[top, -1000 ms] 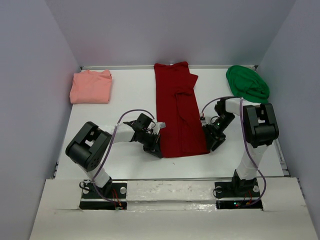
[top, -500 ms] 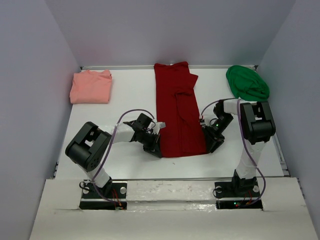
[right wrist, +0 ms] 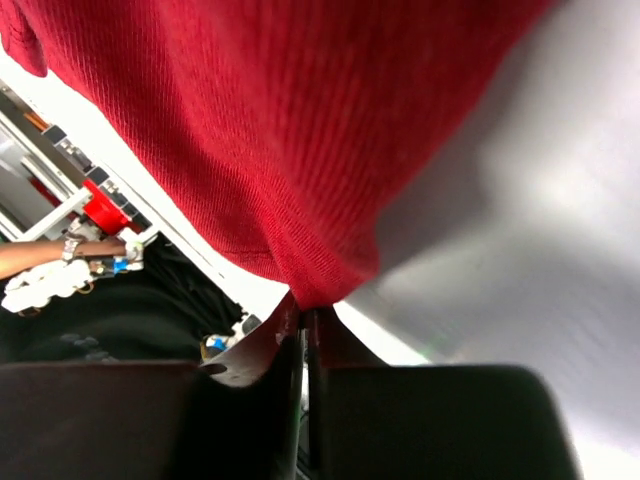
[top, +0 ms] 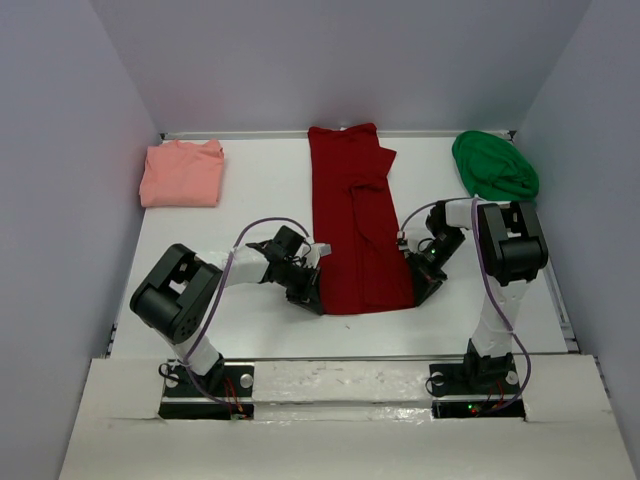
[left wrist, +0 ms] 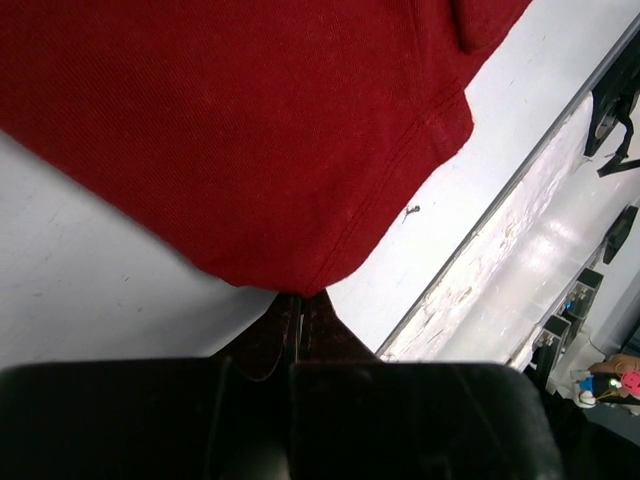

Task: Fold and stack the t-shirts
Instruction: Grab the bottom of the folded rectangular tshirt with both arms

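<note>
The dark red t-shirt [top: 352, 215] lies as a long folded strip down the middle of the table, sleeves turned in. My left gripper [top: 315, 298] is shut on its near left corner; in the left wrist view the hem [left wrist: 300, 270] runs into the closed jaws of the left gripper [left wrist: 298, 305]. My right gripper [top: 413, 290] is shut on the near right corner, and the red cloth [right wrist: 300, 200] bunches into the right gripper [right wrist: 306, 312]. The salmon-pink t-shirt [top: 182, 173] lies folded at the back left. The green t-shirt [top: 494, 166] is crumpled at the back right.
Grey walls close in the white table [top: 260, 190] on three sides. A metal rail [top: 340, 356] runs along the near edge in front of both arm bases. The right arm's elbow [top: 512, 245] stands close to the green shirt.
My right gripper slid slightly left onto the red shirt's near right corner and closed on it. The left gripper stayed shut on its corner.
</note>
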Controlling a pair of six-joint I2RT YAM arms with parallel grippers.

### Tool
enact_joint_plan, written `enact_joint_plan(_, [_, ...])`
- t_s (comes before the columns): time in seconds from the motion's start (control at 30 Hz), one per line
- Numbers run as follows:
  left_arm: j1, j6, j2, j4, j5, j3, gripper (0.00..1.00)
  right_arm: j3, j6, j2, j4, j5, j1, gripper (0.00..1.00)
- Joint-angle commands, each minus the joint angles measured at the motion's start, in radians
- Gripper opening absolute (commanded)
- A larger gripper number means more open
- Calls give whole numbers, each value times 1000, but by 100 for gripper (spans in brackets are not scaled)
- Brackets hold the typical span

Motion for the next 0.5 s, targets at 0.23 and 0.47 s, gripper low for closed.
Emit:
enact_joint_plan(0.23, [-5, 53, -36, -62, 13, 89, 0, 40, -28, -15, -15, -8, -6, 0])
enact_joint_plan(0.47, [-7, 115, -62, -131, -11, 180, 0, 88, -28, -100, -70, 1, -6, 0])
